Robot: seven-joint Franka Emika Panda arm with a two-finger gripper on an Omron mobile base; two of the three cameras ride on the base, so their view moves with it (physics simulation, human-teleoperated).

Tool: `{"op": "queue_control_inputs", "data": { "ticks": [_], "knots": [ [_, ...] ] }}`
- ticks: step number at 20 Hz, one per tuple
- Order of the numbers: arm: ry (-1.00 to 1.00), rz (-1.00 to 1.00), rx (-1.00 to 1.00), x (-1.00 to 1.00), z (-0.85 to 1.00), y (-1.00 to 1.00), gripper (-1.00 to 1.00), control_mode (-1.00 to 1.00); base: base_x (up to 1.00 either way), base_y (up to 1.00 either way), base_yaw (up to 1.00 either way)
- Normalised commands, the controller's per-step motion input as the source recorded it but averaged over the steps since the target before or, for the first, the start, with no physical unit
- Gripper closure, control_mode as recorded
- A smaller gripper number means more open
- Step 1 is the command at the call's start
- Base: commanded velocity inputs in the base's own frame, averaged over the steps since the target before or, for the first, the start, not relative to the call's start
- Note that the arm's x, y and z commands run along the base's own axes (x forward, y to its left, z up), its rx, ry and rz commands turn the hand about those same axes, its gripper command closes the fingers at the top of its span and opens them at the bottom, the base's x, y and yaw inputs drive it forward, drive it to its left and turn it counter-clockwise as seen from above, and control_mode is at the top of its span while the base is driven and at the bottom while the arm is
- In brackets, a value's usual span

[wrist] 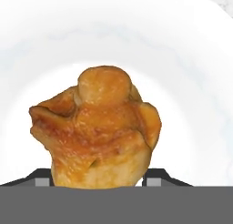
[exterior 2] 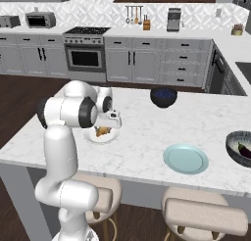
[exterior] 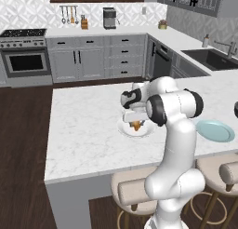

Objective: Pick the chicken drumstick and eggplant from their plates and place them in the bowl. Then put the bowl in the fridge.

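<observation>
Eggplant [exterior 2: 243,148], small, dark purple and glossy, already lay in the ribbed grey-blue bowl [exterior 2: 233,146] at the table's right, while the end effector [wrist: 98,181] flanked the golden-brown chicken drumstick [wrist: 98,132] on its round white plate [wrist: 191,73], grip not discernible; fridge step remained.

Kitchen, evenly lit. Dark wood floor [exterior: 23,130]. White marble tabletop [exterior 2: 162,132] on an island, padded stools [exterior 2: 206,218] tucked under its near edge. Grey cabinets [exterior: 93,56] with black handles along the far wall; stove [exterior: 25,53] with oven set in them. Patterned pale wall tiles [exterior: 28,11]. Wooden shelf [exterior: 97,0] above, utensils hanging under it. Coffee machine [exterior: 109,17] on the counter. Sink [exterior: 214,58] to the right. Microwave [exterior 2: 39,19] at far left.
</observation>
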Motion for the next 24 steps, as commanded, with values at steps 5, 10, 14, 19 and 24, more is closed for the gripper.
{"op": "queue_control_inputs", "data": {
  "ticks": [5, 10, 14, 19, 24],
  "knots": [
    [0.04, 0.00, 0.00, -0.77, 0.47, -0.07, 1.00, -1.00, 0.00, 0.00, 0.00],
    [-0.10, 0.00, 0.02, -1.00, 0.84, -0.27, 1.00, -1.00, 0.00, 0.00, 0.00],
    [-0.18, 0.02, 0.05, -1.00, 0.77, -0.23, 1.00, -1.00, 0.00, 0.00, 0.00],
    [-0.18, 0.00, 0.03, -0.99, 0.54, 0.00, 1.00, -1.00, 0.00, 0.00, 0.00],
    [-0.19, 0.00, 0.01, -0.89, 0.37, 0.01, 1.00, -1.00, 0.00, 0.00, 0.00]
  ]
}}
